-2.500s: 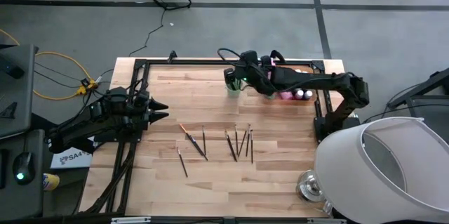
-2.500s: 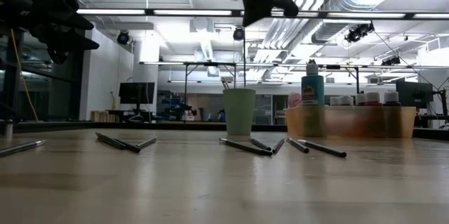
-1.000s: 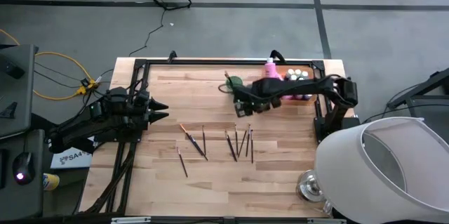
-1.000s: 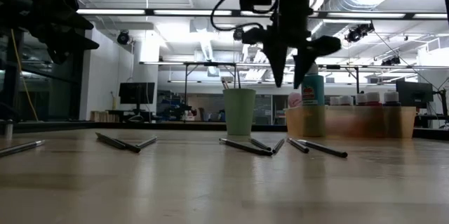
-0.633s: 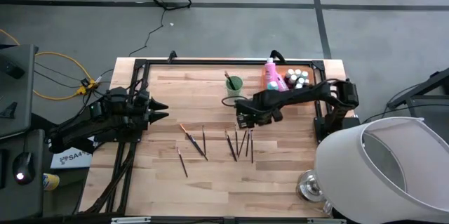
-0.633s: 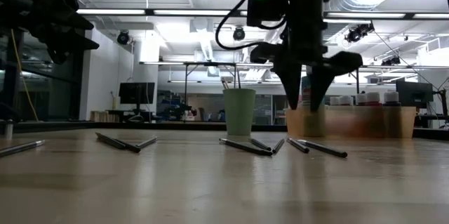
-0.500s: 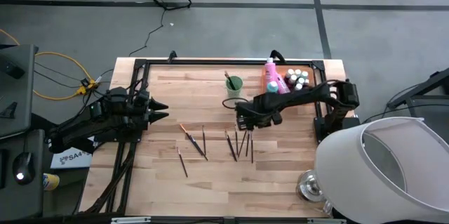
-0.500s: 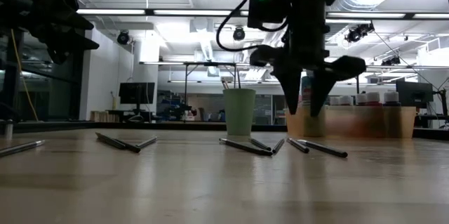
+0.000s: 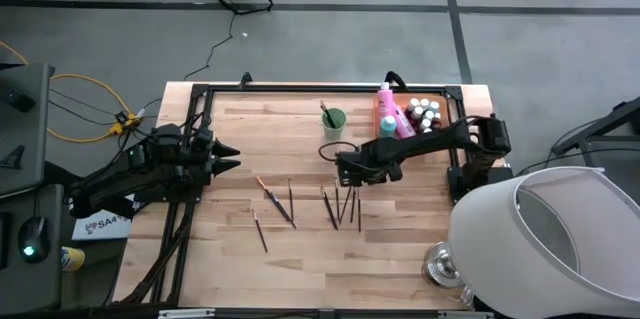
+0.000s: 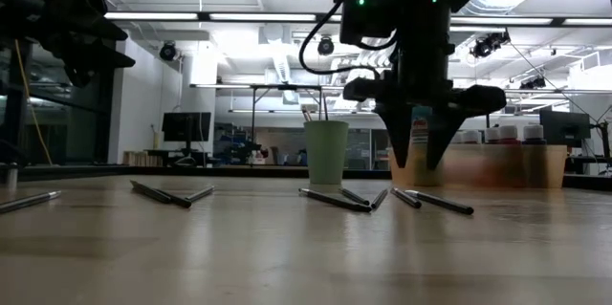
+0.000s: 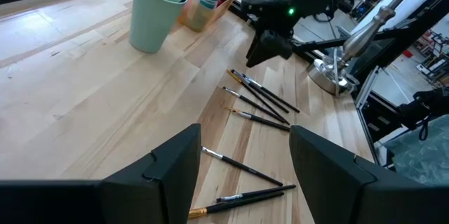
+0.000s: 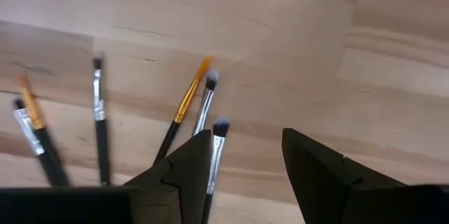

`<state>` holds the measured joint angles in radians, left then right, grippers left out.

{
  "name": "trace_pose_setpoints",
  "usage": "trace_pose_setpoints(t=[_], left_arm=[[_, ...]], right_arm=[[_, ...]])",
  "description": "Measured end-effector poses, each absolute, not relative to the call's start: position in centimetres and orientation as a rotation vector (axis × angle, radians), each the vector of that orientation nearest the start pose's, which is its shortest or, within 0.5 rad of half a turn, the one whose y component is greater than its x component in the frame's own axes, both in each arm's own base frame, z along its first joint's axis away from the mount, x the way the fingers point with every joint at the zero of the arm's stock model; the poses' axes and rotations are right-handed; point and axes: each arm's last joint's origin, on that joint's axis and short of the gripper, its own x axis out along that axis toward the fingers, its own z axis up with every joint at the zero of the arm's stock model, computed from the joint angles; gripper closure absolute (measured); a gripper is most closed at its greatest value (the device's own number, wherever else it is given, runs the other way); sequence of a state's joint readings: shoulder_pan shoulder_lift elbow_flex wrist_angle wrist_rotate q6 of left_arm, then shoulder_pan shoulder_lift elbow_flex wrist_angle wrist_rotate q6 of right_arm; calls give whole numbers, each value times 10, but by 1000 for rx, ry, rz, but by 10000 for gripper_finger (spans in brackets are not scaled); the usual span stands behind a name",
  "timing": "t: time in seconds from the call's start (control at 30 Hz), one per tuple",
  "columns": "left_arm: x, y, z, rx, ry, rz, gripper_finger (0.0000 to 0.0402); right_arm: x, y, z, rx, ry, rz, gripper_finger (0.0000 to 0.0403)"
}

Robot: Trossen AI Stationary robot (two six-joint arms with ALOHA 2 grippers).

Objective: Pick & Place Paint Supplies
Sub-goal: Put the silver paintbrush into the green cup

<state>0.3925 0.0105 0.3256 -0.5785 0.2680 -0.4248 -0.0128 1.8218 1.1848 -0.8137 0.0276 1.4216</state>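
Several thin dark brushes lie flat on the wooden table in the high view: one group (image 9: 341,205) at the middle, another (image 9: 276,199) to its left. My right gripper (image 9: 345,173) hangs open, fingers pointing down, just above the far ends of the middle group (image 12: 210,112), with nothing between its fingers (image 10: 400,152). A light green cup (image 9: 333,122) with a brush in it stands at the far side. Beside it an orange tray (image 10: 478,165) holds a pink bottle (image 9: 384,99), a teal bottle (image 9: 388,125) and small capped bottles (image 9: 425,111). My left gripper (image 9: 226,158) waits open at the table's left.
A black metal frame (image 9: 300,89) runs along the table's far edge and down both sides. A white dome (image 9: 545,244) and a metal base (image 9: 440,264) stand off the near right corner. Bare wood (image 9: 300,269) lies toward the near edge.
My right gripper has come away from beside the cup toward the table's near edge and has sunk until its fingertips hang just over the middle brushes. It has rolled a good way about its own axis. Its fingers have opened part way.
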Motion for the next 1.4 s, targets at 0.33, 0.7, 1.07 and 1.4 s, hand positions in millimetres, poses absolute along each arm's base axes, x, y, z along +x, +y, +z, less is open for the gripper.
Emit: trace_pose_setpoints(t=[0.33, 0.7, 1.07, 1.4], left_arm=[[61, 17, 214, -508, 221, 172, 187], [61, 17, 214, -508, 220, 173, 187], [61, 17, 214, -508, 220, 173, 187], [61, 17, 214, -507, 220, 176, 187]], right_arm=[[340, -3, 138, 1168, 1232, -1016, 234], [340, -8, 136, 1150, 1207, -1045, 249], [339, -9, 136, 1110, 1223, -1024, 350], [341, -9, 136, 1098, 1233, -979, 398]])
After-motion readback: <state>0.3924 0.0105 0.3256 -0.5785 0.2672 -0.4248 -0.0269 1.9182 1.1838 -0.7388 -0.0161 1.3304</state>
